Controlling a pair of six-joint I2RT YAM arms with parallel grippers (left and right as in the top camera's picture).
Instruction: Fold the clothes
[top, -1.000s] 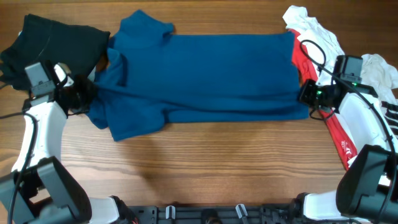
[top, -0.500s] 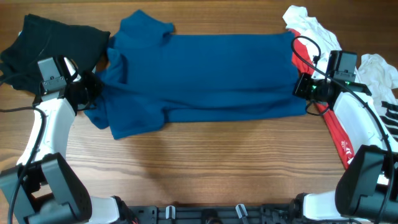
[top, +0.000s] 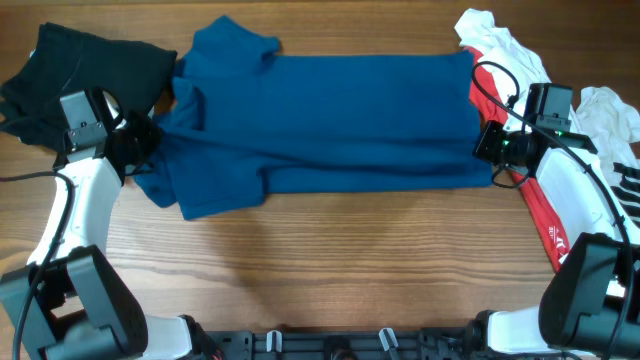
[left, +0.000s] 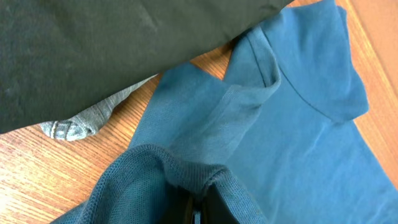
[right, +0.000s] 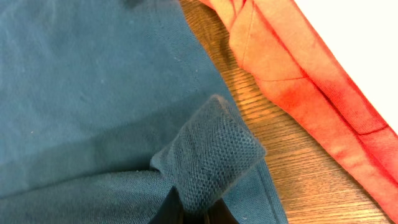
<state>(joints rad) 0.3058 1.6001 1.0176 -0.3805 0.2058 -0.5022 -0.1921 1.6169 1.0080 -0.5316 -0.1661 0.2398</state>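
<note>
The deep-blue polo shirt (top: 330, 120) lies spread across the back of the table, collar at the upper left, its front part folded back. My left gripper (top: 140, 148) is shut on a pinch of the blue shirt (left: 186, 168) at its shoulder. My right gripper (top: 490, 148) is shut on a pinched fold of the blue shirt (right: 211, 152) at its right hem. A red T-shirt (top: 535, 205) lies along the right, also in the right wrist view (right: 311, 93). A white T-shirt (top: 500, 45) lies at the back right.
A black garment (top: 85, 65) lies at the back left, partly over the blue shirt's edge in the left wrist view (left: 112, 43), with a bit of grey cloth (left: 68, 127) under it. Another white cloth (top: 610, 115) is at the far right. Bare wood table (top: 330, 270) in front.
Both grippers moved away from me with the shirt's front edge, carrying the cloth back a little. In the last half second they hardly moved.
</note>
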